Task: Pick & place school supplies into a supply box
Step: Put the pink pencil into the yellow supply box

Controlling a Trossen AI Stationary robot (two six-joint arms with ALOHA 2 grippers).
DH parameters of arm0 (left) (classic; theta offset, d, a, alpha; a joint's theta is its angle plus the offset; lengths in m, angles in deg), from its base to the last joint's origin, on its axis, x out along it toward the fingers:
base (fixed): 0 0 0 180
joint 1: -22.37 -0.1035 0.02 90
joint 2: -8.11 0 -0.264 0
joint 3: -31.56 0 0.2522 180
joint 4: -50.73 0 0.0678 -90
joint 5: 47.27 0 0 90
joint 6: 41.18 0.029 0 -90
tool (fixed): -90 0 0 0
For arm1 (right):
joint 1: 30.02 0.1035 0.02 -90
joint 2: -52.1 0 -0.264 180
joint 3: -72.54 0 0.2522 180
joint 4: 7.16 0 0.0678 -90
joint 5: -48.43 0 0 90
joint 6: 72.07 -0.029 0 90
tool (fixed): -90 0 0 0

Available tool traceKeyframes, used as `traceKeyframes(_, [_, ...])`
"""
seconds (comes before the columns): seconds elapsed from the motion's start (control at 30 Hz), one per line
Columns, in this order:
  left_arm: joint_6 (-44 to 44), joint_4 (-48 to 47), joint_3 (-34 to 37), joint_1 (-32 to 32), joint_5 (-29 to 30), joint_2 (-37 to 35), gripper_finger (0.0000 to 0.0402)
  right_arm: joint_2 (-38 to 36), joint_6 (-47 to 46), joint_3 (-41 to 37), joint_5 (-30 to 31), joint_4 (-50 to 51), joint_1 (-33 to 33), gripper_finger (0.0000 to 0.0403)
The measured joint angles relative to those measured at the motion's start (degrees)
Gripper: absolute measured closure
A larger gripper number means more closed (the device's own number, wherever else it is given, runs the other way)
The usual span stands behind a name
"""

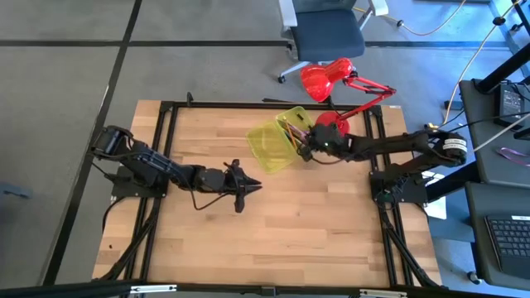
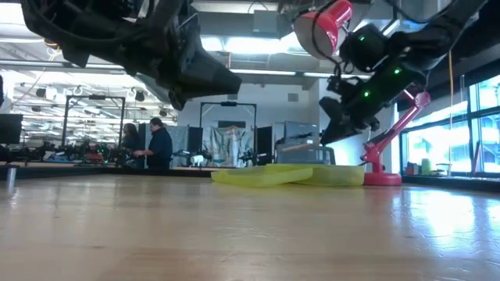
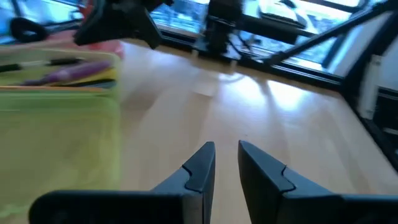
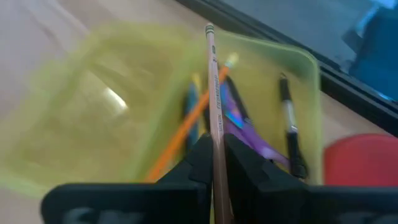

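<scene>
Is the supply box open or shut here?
Open. The supply box lies with both halves spread flat, and the right gripper holds a pale pencil above it.

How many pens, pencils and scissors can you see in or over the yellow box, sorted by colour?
Pale pink pencil, held in the right gripper fingers over the supply box: 1
Orange pencil: 1
Black pen: 1
Blue pen: 1
Purple-handled scissors: 1
Total: 5 that show clearly.
</scene>
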Motion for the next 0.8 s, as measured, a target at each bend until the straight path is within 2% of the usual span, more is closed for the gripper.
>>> traceKeyframes(0.1, [0.02, -0.76, 0.04, -0.19, 1.87, -0.01, 0.0339, 2.04, -0.02, 1.0, -0.16, 2.29, -2.21, 0.0372])
traceKeyframes(0.27, [-0.92, -0.78, 0.04, -0.15, 1.79, -0.01, 0.0338, 5.63, -0.01, 1.13, -0.17, 2.27, -4.33, 0.0375])
traceKeyframes(0.6, [-1.51, -1.07, 0.04, -0.15, 1.84, 0.02, 0.0343, 10.42, -0.75, 1.13, -0.44, -1.62, -5.03, 0.0365])
traceKeyframes(0.8, [-1.51, -1.11, 0.04, -0.15, 1.84, 0.02, 0.0346, 10.68, -2.78, 1.13, -1.36, -1.67, -5.03, 0.0351])
